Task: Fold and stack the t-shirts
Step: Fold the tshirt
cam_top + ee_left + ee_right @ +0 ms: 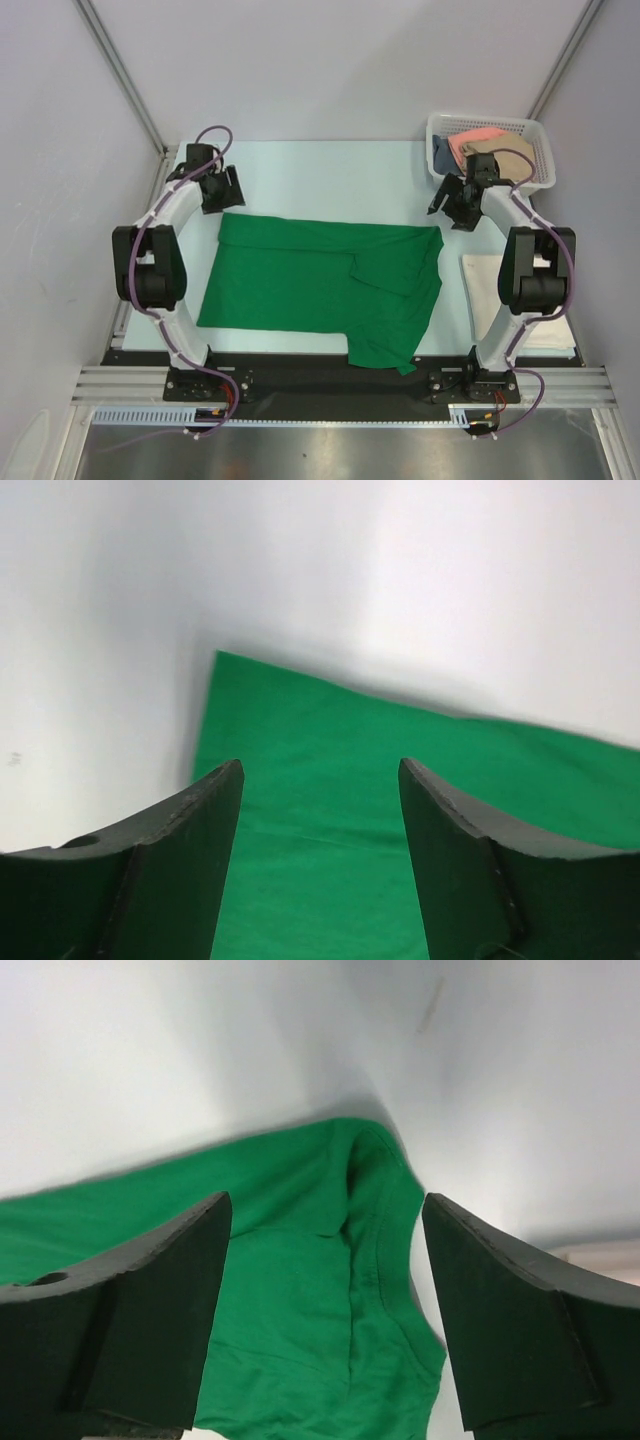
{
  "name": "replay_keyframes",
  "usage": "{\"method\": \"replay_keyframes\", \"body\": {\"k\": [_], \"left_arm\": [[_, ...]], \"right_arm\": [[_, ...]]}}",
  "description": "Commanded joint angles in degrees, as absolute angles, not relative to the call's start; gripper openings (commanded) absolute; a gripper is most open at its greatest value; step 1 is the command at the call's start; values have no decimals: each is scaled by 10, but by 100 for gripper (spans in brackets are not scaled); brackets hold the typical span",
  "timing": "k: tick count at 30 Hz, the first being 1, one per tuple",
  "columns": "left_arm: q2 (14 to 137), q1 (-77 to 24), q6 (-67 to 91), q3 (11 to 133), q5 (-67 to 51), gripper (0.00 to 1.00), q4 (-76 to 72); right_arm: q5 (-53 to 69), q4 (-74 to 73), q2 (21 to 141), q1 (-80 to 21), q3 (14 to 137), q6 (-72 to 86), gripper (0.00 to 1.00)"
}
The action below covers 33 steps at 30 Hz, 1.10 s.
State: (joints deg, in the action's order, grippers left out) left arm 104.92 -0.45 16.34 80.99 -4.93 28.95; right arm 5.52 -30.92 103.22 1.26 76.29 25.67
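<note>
A bright green t-shirt (310, 280) lies spread on the table, its far side folded over towards the middle and one sleeve reaching the near edge. My left gripper (222, 190) is open and empty just beyond the shirt's far left corner (330, 810). My right gripper (455, 205) is open and empty above the shirt's far right corner, over the collar (330, 1300). A folded cream-white t-shirt (490, 290) lies at the right under my right arm. Salmon-pink (480, 142), tan (515, 155) and dark blue (440, 152) shirts lie in the basket.
A white plastic mesh basket (440, 122) stands at the far right corner, just behind my right gripper. White walls enclose the table on the left, back and right. A black strip and metal rail run along the near edge.
</note>
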Motion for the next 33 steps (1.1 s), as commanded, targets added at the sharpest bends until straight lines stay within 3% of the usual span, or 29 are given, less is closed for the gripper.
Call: {"method": "replay_keyframes", "body": {"k": [1, 9, 23, 28, 32, 33], "left_arm": [[1086, 16, 101, 840, -2, 69, 310], [1145, 30, 57, 887, 21, 68, 300], [1190, 30, 65, 889, 6, 61, 304], [1187, 31, 66, 873, -12, 54, 294], [1197, 34, 76, 876, -33, 43, 287], [1200, 36, 78, 877, -34, 35, 288]], "right_arm": [[105, -281, 1057, 14, 769, 222, 82], [130, -293, 1104, 17, 783, 182, 70], [151, -291, 1130, 32, 767, 153, 74], [176, -284, 1139, 33, 771, 158, 74], [182, -281, 1150, 31, 772, 165, 71], [183, -281, 1150, 30, 771, 165, 69]]}}
